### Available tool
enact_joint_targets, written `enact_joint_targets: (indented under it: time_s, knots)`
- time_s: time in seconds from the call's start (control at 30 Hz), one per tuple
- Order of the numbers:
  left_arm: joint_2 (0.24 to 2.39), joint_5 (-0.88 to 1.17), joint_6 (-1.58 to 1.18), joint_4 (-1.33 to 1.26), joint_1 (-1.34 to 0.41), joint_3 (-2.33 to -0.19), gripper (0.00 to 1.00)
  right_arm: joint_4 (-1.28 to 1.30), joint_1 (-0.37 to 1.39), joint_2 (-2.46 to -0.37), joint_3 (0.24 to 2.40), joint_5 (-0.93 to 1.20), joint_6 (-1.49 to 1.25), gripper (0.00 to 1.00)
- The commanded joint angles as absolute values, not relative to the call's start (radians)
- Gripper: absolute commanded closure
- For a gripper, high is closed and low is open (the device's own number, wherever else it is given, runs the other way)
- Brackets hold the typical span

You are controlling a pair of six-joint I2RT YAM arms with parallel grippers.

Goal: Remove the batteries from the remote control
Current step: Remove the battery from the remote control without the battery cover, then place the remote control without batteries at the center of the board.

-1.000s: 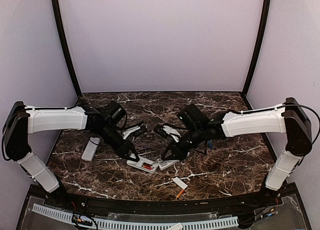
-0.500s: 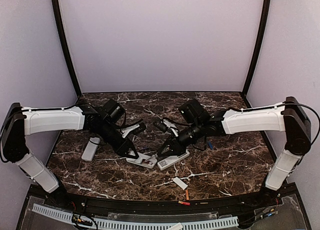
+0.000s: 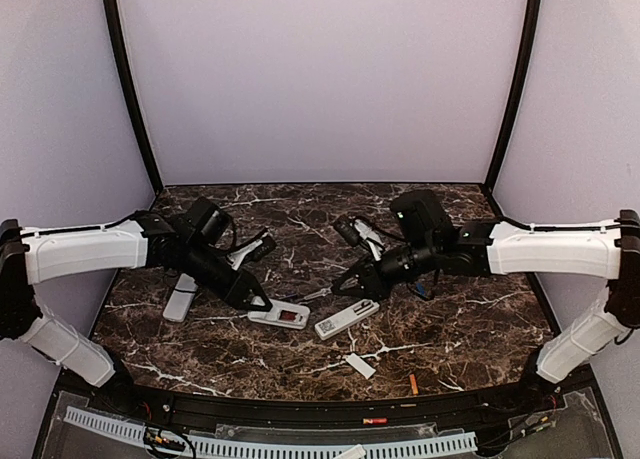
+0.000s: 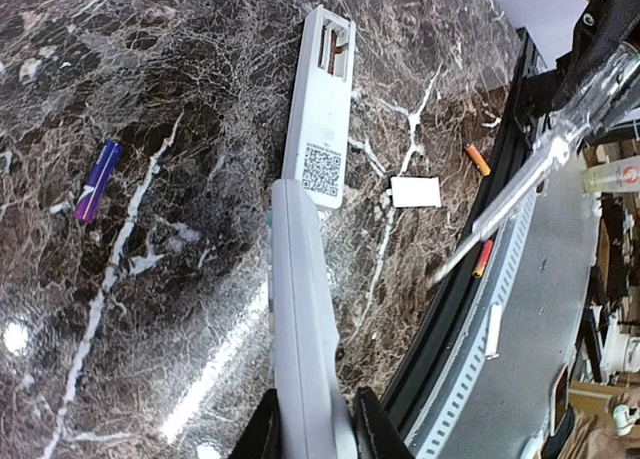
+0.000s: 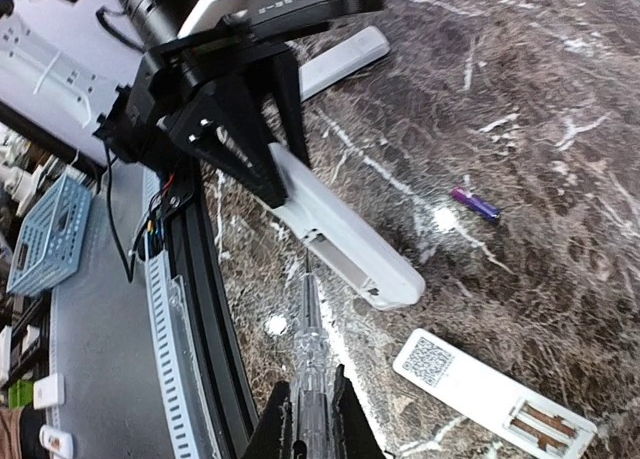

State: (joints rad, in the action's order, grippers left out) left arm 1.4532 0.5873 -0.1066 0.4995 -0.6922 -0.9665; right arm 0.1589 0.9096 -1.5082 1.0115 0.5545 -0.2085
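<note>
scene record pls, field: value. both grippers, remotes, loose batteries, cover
left gripper: shut on white remote
right gripper: shut on clear tool
second remote: flat on the marble, QR label up, battery bay open
third remote: on the marble, left of the left gripper
loose batteries: purple battery and orange battery on the marble; red battery on the black front rim
cover: white, loose near the front edge

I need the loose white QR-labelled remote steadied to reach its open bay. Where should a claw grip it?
I'd grip the loose white QR-labelled remote across its narrow width at the label end, coming straight down. It lies flat on the dark marble table with both long sides exposed, and that end keeps the open battery bay clear.
</note>
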Motion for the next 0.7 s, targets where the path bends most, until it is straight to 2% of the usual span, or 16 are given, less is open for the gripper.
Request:
enact_joint_targets:
  time_s: [0.0, 0.17, 0.33, 0.67]
  knots:
    - [1.296, 0.618, -0.378, 0.349, -0.685, -0.850, 1.00, 0.096, 0.905, -1.375, 0.932, 0.339, -0.358, 1.00]
    - [1.155, 0.587, -0.654, 0.130, -0.686, -0.645, 1.00, 0.100, 0.906, -1.249, 0.833, 0.114, -0.517, 1.00]
    - [1.102, 0.530, -0.800, 0.076, -0.687, -0.552, 0.98, 0.162, 0.905, -1.151, 0.751, -0.118, -0.681, 1.00]
    - [1.155, 0.549, -0.876, 0.003, -0.688, -0.468, 0.91, 0.249, 0.905, -1.234, 0.694, -0.290, -0.857, 1.00]
